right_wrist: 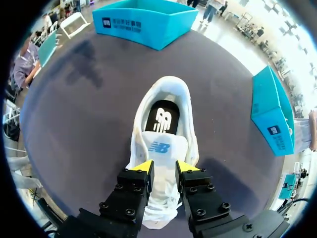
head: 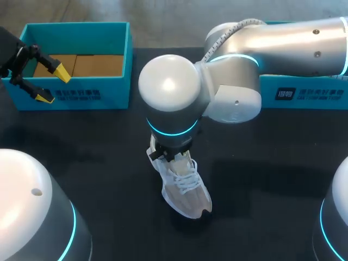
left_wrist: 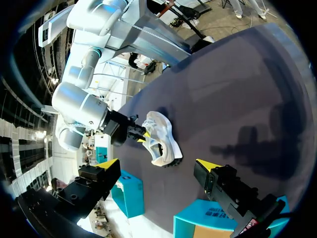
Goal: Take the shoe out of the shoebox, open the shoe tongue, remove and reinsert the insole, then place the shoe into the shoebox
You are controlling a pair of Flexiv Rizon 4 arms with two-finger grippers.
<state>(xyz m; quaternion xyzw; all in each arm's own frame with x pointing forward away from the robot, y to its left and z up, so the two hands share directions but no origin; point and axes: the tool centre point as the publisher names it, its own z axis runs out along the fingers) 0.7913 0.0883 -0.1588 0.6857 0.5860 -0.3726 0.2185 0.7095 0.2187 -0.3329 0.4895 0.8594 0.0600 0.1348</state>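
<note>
On a dark tabletop [head: 272, 163], the white shoe [head: 185, 187] lay mid-table, out of the shoebox [head: 98, 99] at the far left corner. The right gripper [right_wrist: 163, 166] pinched its tongue [right_wrist: 161, 148], apparently to expose the insole [right_wrist: 162, 118]; the left gripper [head: 53, 84] hovered by the shoebox, fingers apart.

Even overhead light falls on a dark, matte table [head: 109, 163], which stays dim while the white shoe [head: 185, 187] stands out brightly. A soft glare spot sits on the rounded white shell of the right arm [head: 168, 81], and its cyan ring glows. A faint, soft-edged shadow lies on the table beside the shoe. In the left wrist view, grey shadows spread over the tabletop ahead of the left gripper [left_wrist: 157, 164]. In the right wrist view, strong white light floods in past the shoebox [right_wrist: 148, 20].
</note>
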